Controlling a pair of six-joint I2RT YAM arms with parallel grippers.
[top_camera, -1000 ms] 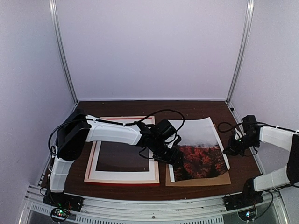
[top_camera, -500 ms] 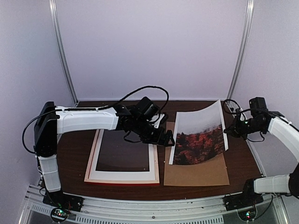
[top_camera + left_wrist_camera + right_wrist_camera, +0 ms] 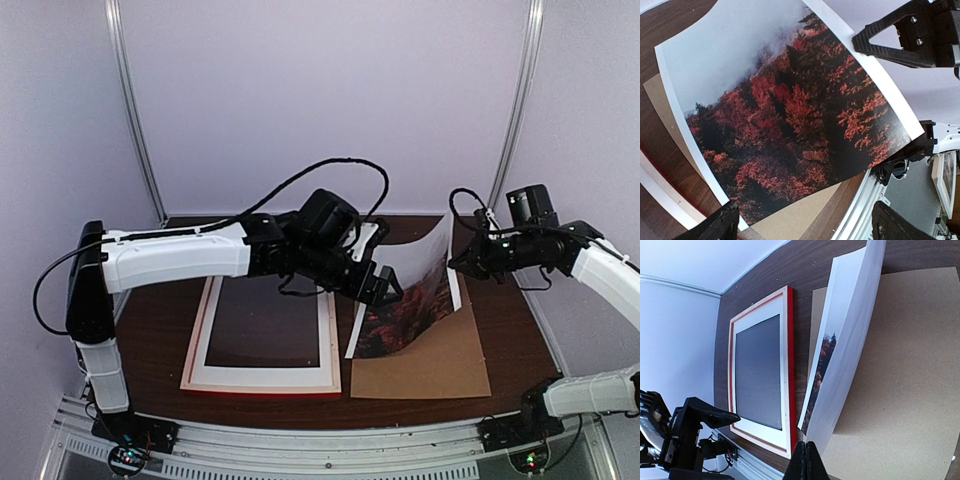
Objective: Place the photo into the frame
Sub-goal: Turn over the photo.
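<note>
The photo (image 3: 415, 295) stands curled up off the brown backing board (image 3: 430, 370), with its lower left corner near the board. My right gripper (image 3: 462, 262) is shut on the photo's right edge and holds it raised. In the right wrist view its fingers (image 3: 805, 460) pinch the photo's white back (image 3: 850, 340). My left gripper (image 3: 385, 285) is open beside the photo's left part and faces the picture side (image 3: 790, 115), holding nothing. The red-edged frame (image 3: 337, 350) lies flat to the left and also shows in the right wrist view (image 3: 790, 365).
Inside the frame a white border (image 3: 200, 350) surrounds a dark centre. The backing board (image 3: 910, 365) lies right of the frame. An aluminium rail (image 3: 330, 440) runs along the near table edge. Walls enclose the back and sides.
My right gripper has carried the photo's right edge higher and leftward, so the photo stands steeper. My left gripper has moved up.
</note>
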